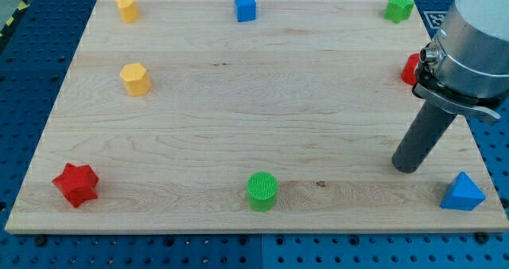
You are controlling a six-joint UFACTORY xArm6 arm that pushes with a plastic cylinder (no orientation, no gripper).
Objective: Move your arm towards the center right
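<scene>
Near the view's right edge, at about mid-height of the wooden board (238, 118), the arm's dark rod slants down from a grey cylindrical housing (477, 38), and my tip (407, 169) rests on bare wood. No gripper is fitted: the rod ends plainly, with no jaws to open or close, and it holds nothing. The tip touches no block.

Positions relative to the tip:

- Blue triangular block (462, 192): toward the view's right and slightly toward the bottom, near but clearly apart, close to the board's bottom right corner.
- Red block (409, 68): toward the view's top, at the board's right edge; partly hidden behind the housing, so its shape cannot be made out.
- Green star-shaped block (398, 7): farther toward the view's top, near the top right corner.
- Green cylinder (262, 190): well apart toward the view's left and a little lower, near the bottom edge.
- Blue cube (246, 6): toward the view's top left, at the top edge.
- Yellow hexagonal block (135, 79): far toward the view's left and higher.
- Second yellow block (126, 7): far toward the top left corner; its shape is rounded and not clear.
- Red star-shaped block (75, 184): farthest toward the view's left, slightly lower, near the bottom left corner.

The board lies on a blue perforated table (32, 86)
</scene>
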